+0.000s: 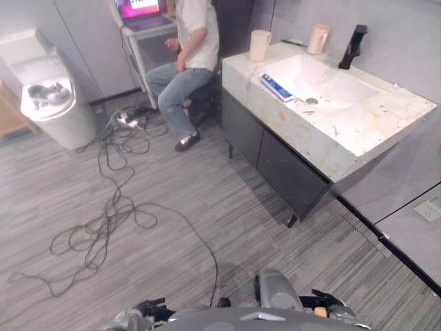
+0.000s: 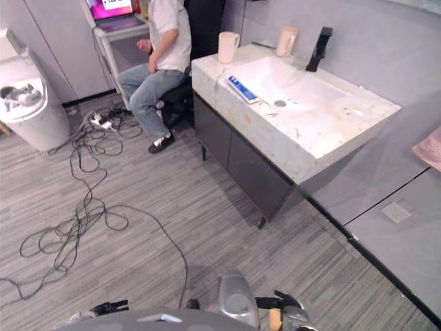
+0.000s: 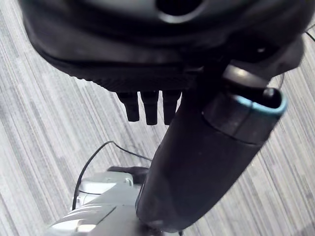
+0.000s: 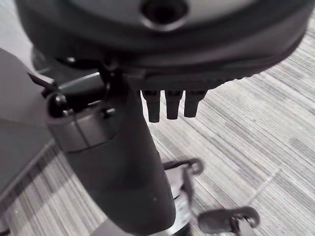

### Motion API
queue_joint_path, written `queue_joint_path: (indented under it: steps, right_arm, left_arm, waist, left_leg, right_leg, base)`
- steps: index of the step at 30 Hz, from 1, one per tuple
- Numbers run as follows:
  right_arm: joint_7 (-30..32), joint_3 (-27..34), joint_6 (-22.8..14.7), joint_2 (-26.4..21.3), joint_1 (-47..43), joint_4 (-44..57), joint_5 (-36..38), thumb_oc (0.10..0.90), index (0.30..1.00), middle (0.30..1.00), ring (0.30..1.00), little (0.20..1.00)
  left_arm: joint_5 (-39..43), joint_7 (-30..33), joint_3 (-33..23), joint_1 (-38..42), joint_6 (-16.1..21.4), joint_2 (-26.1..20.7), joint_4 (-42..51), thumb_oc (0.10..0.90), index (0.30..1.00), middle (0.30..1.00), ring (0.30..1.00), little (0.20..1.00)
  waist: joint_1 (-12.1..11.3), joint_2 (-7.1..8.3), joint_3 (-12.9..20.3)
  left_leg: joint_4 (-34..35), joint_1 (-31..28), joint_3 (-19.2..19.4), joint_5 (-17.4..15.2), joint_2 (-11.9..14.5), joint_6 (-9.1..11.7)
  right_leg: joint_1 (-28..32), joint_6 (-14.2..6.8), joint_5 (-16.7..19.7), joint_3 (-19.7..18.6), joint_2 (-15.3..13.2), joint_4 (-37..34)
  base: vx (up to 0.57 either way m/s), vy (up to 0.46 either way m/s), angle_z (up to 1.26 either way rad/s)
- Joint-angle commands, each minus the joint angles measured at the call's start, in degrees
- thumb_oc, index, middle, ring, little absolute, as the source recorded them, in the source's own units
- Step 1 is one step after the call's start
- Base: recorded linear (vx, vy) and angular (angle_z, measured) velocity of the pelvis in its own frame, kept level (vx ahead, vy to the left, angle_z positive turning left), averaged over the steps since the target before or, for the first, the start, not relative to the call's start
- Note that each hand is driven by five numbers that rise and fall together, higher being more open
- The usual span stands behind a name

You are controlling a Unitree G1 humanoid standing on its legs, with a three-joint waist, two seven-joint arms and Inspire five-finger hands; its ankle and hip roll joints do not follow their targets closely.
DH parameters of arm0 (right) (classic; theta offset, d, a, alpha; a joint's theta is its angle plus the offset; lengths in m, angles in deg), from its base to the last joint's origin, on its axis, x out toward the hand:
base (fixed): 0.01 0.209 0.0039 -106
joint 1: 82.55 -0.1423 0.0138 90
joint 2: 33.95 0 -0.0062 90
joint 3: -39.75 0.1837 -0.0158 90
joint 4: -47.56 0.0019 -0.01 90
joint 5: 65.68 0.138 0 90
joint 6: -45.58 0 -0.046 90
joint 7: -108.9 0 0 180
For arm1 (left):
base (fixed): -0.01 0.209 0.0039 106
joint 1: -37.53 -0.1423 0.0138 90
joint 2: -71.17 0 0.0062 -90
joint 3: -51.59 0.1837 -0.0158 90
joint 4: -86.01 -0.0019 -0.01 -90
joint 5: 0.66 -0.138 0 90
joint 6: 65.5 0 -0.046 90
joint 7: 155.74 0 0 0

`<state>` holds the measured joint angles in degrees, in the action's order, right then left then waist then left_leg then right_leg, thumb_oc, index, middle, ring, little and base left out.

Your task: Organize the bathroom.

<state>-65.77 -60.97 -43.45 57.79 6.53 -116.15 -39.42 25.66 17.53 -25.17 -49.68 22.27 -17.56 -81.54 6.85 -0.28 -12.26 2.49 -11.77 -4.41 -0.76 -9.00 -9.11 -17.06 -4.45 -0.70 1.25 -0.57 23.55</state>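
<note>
Step in hand, as judged: the approach, with nothing picked up yet. Stand well apart from the tabletop (image 1: pixel 386 114) for now, so walk in first and square up to its front edge, above the dark cabinet doors (image 1: pixel 275 162), before reaching. Keep wide of the seated person (image 1: pixel 186 62) at the tabletop's far end. Stop close enough to reach the back edge without leaning over the basin (image 1: pixel 324 86).

Left hand (image 3: pixel 147 64) low at the side, over the striped floor (image 3: pixel 44 128), fingers (image 3: pixel 147 105) straight and slack, holding nothing. Right hand (image 4: pixel 167 64) likewise low, fingers (image 4: pixel 170 105) straight, palm bare. Leave both loose until alongside the tabletop.

Likely first pick: the toothpaste tube (image 1: pixel 278 87), white with a blue band, lying flat and aslant on the strip between the basin and the front edge, toward the person's end. Come down from above and pinch across its narrow width; flat and slim, so liable to slide on the smooth stone if nudged sideways.

Pale cup (image 1: pixel 259 45) upright at the corner nearest the person, handle showing. Second pale cup (image 1: pixel 318 38) upright at the back edge, just beside the black faucet (image 1: pixel 352 47). Take each round the body, with care not to knock the faucet on the way.
</note>
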Motion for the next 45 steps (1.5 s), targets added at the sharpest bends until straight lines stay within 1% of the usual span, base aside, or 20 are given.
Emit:
queue_joint_path:
  steps: [1,5,7,10,13,16,17,20,23,28,31,34,35,37,38,39,40,41,43,45]
  right_arm:
    - [0.45,0.79,-0.48,-4.1,0.28,-1.39,1.63,0.8,0.9,0.9,0.9,0.9]
    - [-0.07,0.57,1.4,-4.68,0.39,-1.82,-0.9,0.8,0.9,0.9,0.9,0.9]
    - [-0.2,0.54,2.25,-5.09,1.3,-2.09,-2.22,0.8,0.9,0.9,0.9,0.9]
    - [-0.32,0.96,2.02,-4.88,1.5,-2.06,-0.84,0.8,0.9,0.9,0.9,0.9]
    - [0.54,0.3,1.89,-4.43,1.11,-1.19,0.2,0.8,0.9,0.9,0.9,0.9]
    - [-0.14,0.63,1.75,-4.56,0.51,-0.38,-1.09,0.8,0.9,0.9,0.9,0.9]
    - [-0.14,0.63,1.75,-4.56,0.51,-0.38,-1.09,0.8,0.9,0.9,0.9,0.9]
    - [0.18,0.01,0.29,-3.63,-1.38,-2.01,-2.05,0.8,0.9,0.9,0.9,0.9]
    - [-0.72,-0.79,0.85,-4.14,-3.04,-2.69,-2.39,0.8,0.9,0.9,0.9,0.9]
    - [-1.47,-0.1,1.45,-4.73,-2.46,-2.54,-3.99,0.8,0.9,0.9,0.9,0.9]
    - [-0.73,1.74,-1.03,-3.7,-1.12,-2.66,-6.58,0.8,0.9,0.9,0.9,0.9]
    - [-1.03,1.79,-2.04,-2.93,-1.26,-2.63,-5.09,0.8,0.9,0.9,0.9,0.9]
    - [-1.72,2.11,-2.44,-2.5,-1.43,-2.12,-5.72,0.8,0.9,0.9,0.9,0.9]
    - [-2.34,1.64,-2.87,-1.98,-1.64,-1.7,-6.35,0.8,0.9,0.9,0.9,0.9]
    - [-2.5,0.86,-2.95,-1.14,-1.92,-1.18,-7.51,0.8,0.9,0.9,0.9,0.9]
    - [-2.5,0.86,-2.94,-1.13,-1.91,-1.17,-7.51,0.8,0.9,0.9,0.9,0.9]
    - [-2.87,0.38,-3.28,-0.62,-2.05,-0.94,-8.34,0.8,0.9,0.9,0.9,0.9]
    - [-2.91,0.36,-3.32,-0.59,-2.06,-0.94,-8.43,0.8,0.9,0.9,0.9,0.9]
    - [-3.16,-0.29,-4.3,0.18,-2.33,-0.9,-8.02,0.8,0.9,0.9,0.9,0.9]
    - [-3.14,-0.32,-4.98,0.25,-1.99,-1.07,-6.08,0.8,0.9,0.9,0.9,0.9]
  left_arm:
    - [-0.62,-0.36,-0.3,4.19,3.59,1.65,3.71,0.8,0.9,0.9,0.9,0.9]
    - [0.43,-0.07,-0.37,5.63,3.33,1.77,4.87,0.8,0.9,0.9,0.9,0.9]
    - [1.02,-1.4,-0.44,7.14,1.37,2.24,5.36,0.8,0.9,0.9,0.9,0.9]
    - [-3.04,-1.61,0.13,7.67,1.71,2.98,5.2,0.8,0.9,0.9,0.9,0.9]
    - [-3.51,-0.48,0.3,7.83,0.85,3.23,4.62,0.8,0.9,0.9,0.9,0.9]
    - [-4.0,0.28,-0.33,7.66,0.47,3.02,4.56,0.8,0.9,0.9,0.9,0.9]
    - [-4.0,0.28,-0.33,7.66,0.47,3.02,4.56,0.8,0.9,0.9,0.9,0.9]
    - [-2.06,1.4,-1.04,5.55,1.46,1.34,4.34,0.8,0.9,0.9,0.9,0.9]
    - [-0.38,0.3,-1.63,3.2,1.22,0.55,4.11,0.8,0.9,0.9,0.9,0.9]
    - [-2.07,-0.81,-4.19,1.03,1.19,0.36,3.09,0.8,0.9,0.9,0.9,0.9]
    - [-0.65,-1.56,-3.32,-0.32,0.3,-0.48,1.54,0.8,0.9,0.9,0.9,0.9]
    - [-1.4,-1.83,-2.83,-0.94,0.49,-0.55,0.85,0.8,0.9,0.9,0.9,0.9]
    - [-0.69,-1.42,-2.82,-1.45,0.39,-0.8,0.32,0.8,0.9,0.9,0.9,0.9]
    - [-1.79,-1.07,-3.38,-1.7,1.1,-0.96,-0.19,0.8,0.9,0.9,0.9,0.9]
    - [-0.29,-1.08,-4.19,-1.89,1.76,-1.05,-0.28,0.8,0.9,0.9,0.9,0.9]
    - [-0.29,-1.08,-4.19,-1.89,1.77,-1.06,-0.28,0.8,0.9,0.9,0.9,0.9]
    - [0.34,-0.46,-4.88,-2.26,2.23,-1.07,-0.04,0.8,0.9,0.9,0.9,0.9]
    - [0.54,-0.32,-4.91,-2.28,2.25,-1.07,-0.03,0.8,0.9,0.9,0.9,0.9]
    - [0.41,-0.07,-5.74,-3.52,4.4,-0.99,0.29,0.8,0.9,0.9,0.9,0.9]
    - [-0.63,-0.11,-5.75,-3.71,5.08,-1.17,0.44,0.8,0.9,0.9,0.9,0.9]
  waist:
    - [2.03,3.59,2.1]
    - [2.59,4.3,1.79]
    - [3.76,3.81,4.26]
    - [4.93,2.8,5.88]
    - [5.22,3.31,6.85]
    - [4.11,5.23,6.36]
    - [4.11,5.23,6.36]
    - [2.19,5.42,6.04]
    - [-0.58,3.98,6.4]
    - [-0.94,2.82,6.87]
    - [0.88,-0.73,7.04]
    - [0.98,-1.83,6.88]
    - [0.54,-2.13,6.92]
    - [-0.09,-2.05,6.96]
    - [-1.23,-1.64,7.25]
    - [-1.27,-1.62,7.2]
    - [-2.46,-1.33,7.28]
    - [-2.59,-1.34,7.4]
    - [-4.74,-0.67,7.22]
    - [-4.87,-0.31,7.42]
  left_leg:
    - [-5.86,1.42,3.82,-7.6,-0.77,5.23]
    - [-7.07,-0.55,3.82,-9.91,-2.48,4.66]
    - [-7.65,-2.23,2.67,-11.68,-3.0,4.81]
    - [-15.2,-2.13,7.42,-7.18,0.15,8.13]
    - [-33.48,6.17,9.95,4.85,4.45,12.99]
    - [-42.96,18.8,11.35,4.03,8.54,11.74]
    - [-42.96,18.8,11.35,4.03,8.54,11.74]
    - [-22.93,18.03,9.39,0.53,12.36,7.81]
    - [-2.67,18.15,-0.57,5.69,12.95,9.31]
    - [2.51,18.12,-3.39,6.84,14.46,10.13]
    - [2.07,13.23,0.54,5.41,14.26,9.97]
    - [2.35,11.33,2.28,4.53,13.27,9.35]
    - [2.51,9.98,4.63,3.63,12.88,8.88]
    - [2.51,9.26,7.44,2.94,12.79,8.68]
    - [2.51,8.78,11.5,2.37,12.86,8.72]
    - [2.51,8.7,11.55,2.34,12.85,8.72]
    - [2.51,8.17,15.37,1.9,13.13,8.8]
    - [2.51,8.27,15.64,1.9,13.18,8.81]
    - [2.46,6.75,21.15,0.82,13.7,9.31]
    - [2.31,6.81,21.19,0.61,13.67,9.2]
  right_leg:
    - [2.38,-2.44,14.71,3.47,1.74,-19.44]
    - [2.29,-2.13,15.17,5.11,3.25,-21.21]
    - [4.69,0.43,12.53,3.77,4.36,-21.16]
    - [7.91,2.38,10.28,3.59,4.29,-22.24]
    - [12.09,4.7,7.88,0.16,3.76,-23.34]
    - [15.69,5.55,7.32,-2.54,2.53,-24.15]
    - [15.69,5.55,7.32,-2.54,2.53,-24.15]
    - [18.86,4.89,3.79,-8.35,2.8,-23.66]
    - [19.96,3.84,2.19,-13.4,4.28,-24.08]
    - [20.92,2.78,0.81,-16.86,4.03,-23.55]
    - [18.24,-0.12,-0.05,-14.3,-0.32,-19.31]
    - [16.31,-0.68,0.49,-11.74,-1.65,-17.19]
    - [15.6,-1.01,0.43,-7.72,-3.14,-16.6]
    - [15.61,-1.46,0.34,-4.04,-4.35,-16.7]
    - [15.59,-2.3,0.66,1.52,-5.94,-17.3]
    - [15.65,-2.31,0.65,1.47,-5.95,-17.3]
    - [15.86,-2.76,0.68,7.1,-7.46,-17.47]
    - [15.73,-2.75,0.75,7.33,-7.5,-17.51]
    - [16.43,-3.55,0.15,15.14,-9.65,-17.25]
    - [16.77,-3.26,0.04,13.96,-9.03,-18.67]
  base:
    - [0.29,0.151,0.55]
    - [0.29,0.141,0.09]
    - [0.43,0.176,0.08]
    - [0.21,0.053,0.46]
    - [0.23,-0.006,0.28]
    - [0.14,-0.019,-0.21]
    - [0.19,0.048,-0.61]
    - [0.28,0.208,-1.13]
    - [0.3,0.214,-1.59]
    - [0.27,0.219,-1.19]
    - [0.28,0.493,-1.2]
    - [0.18,0.312,-0.98]
    - [0.11,0.182,-0.52]
    - [0.1,0.134,-0.84]
    - [0.06,0.073,-1.2]
    - [0.04,0.048,-1.25]
    - [0.01,0.023,-1.37]
    - [0.02,0.032,-1.4]
    - [0.07,0.025,-1.32]
    - [0.06,-0.002,-1.1]
